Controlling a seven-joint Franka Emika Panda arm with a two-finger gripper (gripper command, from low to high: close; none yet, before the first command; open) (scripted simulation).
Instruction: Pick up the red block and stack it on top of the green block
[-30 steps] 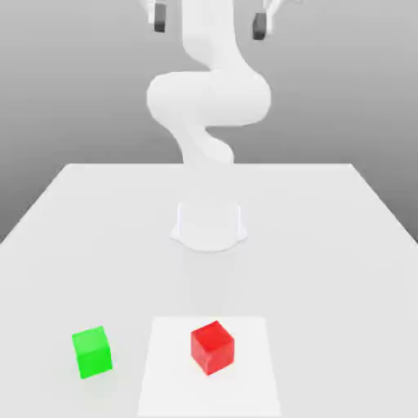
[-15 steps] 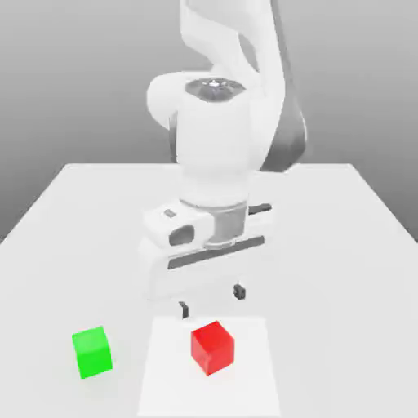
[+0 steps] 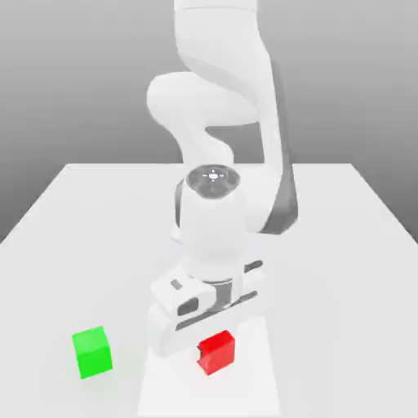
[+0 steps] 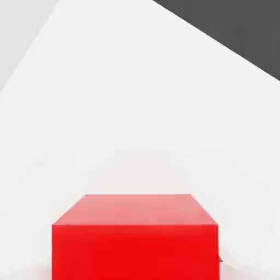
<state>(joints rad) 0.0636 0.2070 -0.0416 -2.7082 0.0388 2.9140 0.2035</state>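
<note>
End effector (image 3: pixel 214 353) apparently clamps red block (image 3: pixel 218 352) on white table (image 3: pixel 343 245), grey backdrop.

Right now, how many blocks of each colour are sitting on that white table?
Red block: 1
Green block: 1
Total: 2 blocks
</note>
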